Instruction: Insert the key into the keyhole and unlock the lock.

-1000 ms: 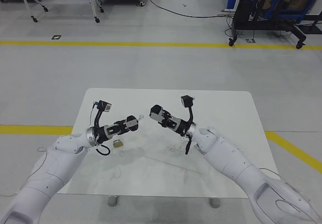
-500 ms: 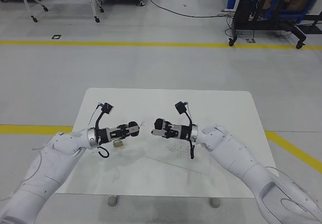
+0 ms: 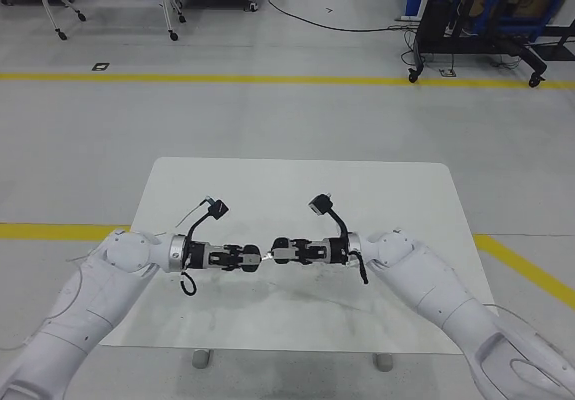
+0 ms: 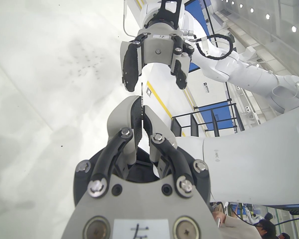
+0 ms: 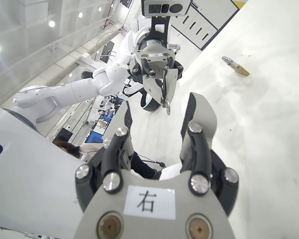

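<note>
Two steps, inserting and turning, remain: the left gripper (image 4: 141, 106) pinches the key (image 4: 141, 91) facing the right gripper (image 4: 155, 84), its fingers spread, while the lock (image 5: 236, 66) lies untouched on the table (image 5: 269, 115).

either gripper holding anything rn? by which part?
Left gripper is shut on the key, apparently by the blade end, with the round head sticking out. Right gripper is open and holds nothing.

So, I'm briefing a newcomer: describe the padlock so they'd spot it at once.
Start at the white table. The padlock lies flat on it, on its own. Unlike the silver key in the left gripper, it is brass-coloured with a silver shackle.
</note>
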`<state>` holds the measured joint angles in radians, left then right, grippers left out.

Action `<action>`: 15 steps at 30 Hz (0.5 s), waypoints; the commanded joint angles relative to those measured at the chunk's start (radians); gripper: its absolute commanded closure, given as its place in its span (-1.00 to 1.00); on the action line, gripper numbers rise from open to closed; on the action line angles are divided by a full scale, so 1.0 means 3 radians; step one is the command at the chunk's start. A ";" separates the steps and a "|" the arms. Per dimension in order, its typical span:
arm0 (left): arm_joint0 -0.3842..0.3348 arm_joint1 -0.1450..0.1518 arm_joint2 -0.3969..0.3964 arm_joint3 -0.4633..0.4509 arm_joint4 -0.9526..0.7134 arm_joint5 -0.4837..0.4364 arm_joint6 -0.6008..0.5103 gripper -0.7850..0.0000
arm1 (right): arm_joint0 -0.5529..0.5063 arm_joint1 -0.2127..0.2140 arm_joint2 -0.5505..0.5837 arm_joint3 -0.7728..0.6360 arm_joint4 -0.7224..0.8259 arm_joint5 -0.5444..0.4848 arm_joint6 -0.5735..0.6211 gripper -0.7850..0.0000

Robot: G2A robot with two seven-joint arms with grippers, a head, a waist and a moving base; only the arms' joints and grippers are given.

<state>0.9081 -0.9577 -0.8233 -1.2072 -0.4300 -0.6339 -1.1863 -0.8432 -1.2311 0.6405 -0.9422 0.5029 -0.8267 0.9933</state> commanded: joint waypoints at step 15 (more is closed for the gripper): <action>-0.0111 -0.0022 0.0174 0.0081 -0.0086 -0.0030 0.0030 1.00 | 0.0124 0.0012 -0.0207 0.0065 0.0238 0.0192 0.0192 0.45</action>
<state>0.8750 -0.9637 -0.7726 -1.1855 -0.4531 -0.6401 -1.1801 -0.8103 -1.2270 0.5811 -0.9337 0.5772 -0.7717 1.0484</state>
